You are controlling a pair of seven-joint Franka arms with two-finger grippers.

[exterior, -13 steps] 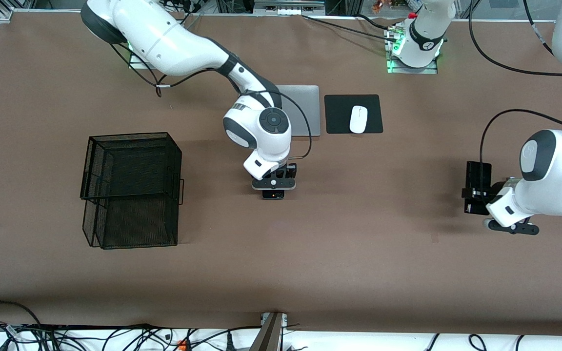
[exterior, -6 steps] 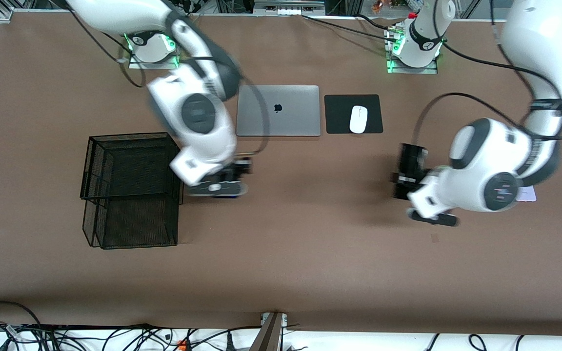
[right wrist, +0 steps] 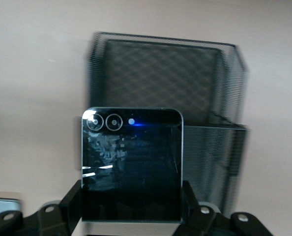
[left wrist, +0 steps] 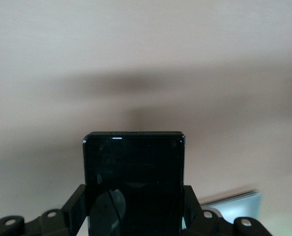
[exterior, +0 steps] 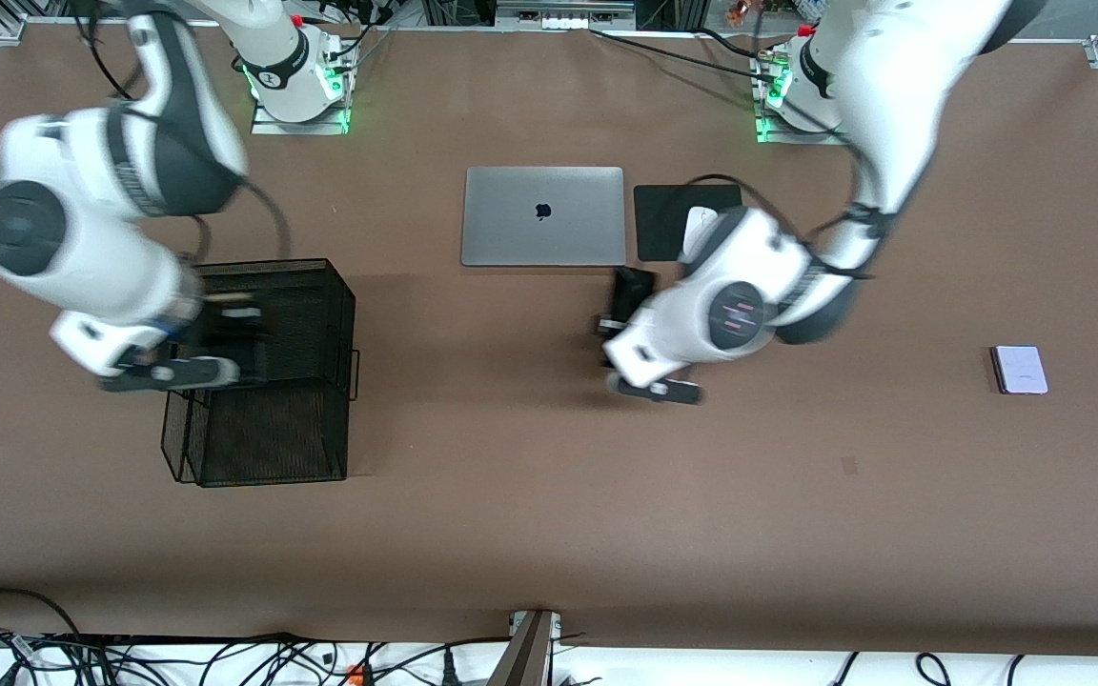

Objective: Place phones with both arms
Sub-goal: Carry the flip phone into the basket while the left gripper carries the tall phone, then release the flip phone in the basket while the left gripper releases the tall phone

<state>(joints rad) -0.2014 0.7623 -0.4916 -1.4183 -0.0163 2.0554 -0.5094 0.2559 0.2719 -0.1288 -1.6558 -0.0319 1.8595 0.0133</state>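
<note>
Black mesh makes up the basket [exterior: 268, 367] at the right arm's end of the table, and our right gripper [exterior: 225, 329] hangs over its rim. That gripper is clamped on the squarish black phone [right wrist: 131, 164]; in the right wrist view we see two camera rings and a small blue light along the phone's top edge, with the fingers [right wrist: 71, 202] pressed against both of its sides. The basket [right wrist: 185, 83] fills the background of that view.

Our left gripper [exterior: 620, 324] is up over the bare brown table [exterior: 549, 495], above the spot just nearer the camera than the laptop [exterior: 543, 216] and the mouse pad [exterior: 663, 219]. It is closed on the long black phone [exterior: 632, 293], which sticks out of it toward the laptop. In the left wrist view we see the phone [left wrist: 133, 184] as a dark slab held by its two long edges between the fingers [left wrist: 74, 206]. The left arm covers the lower part of the white mouse [exterior: 695, 222], which lies on the pad.

We see the lavender phone [exterior: 1020, 370] lying flat on the table toward the left arm's end, well apart from both grippers and from everything else.
</note>
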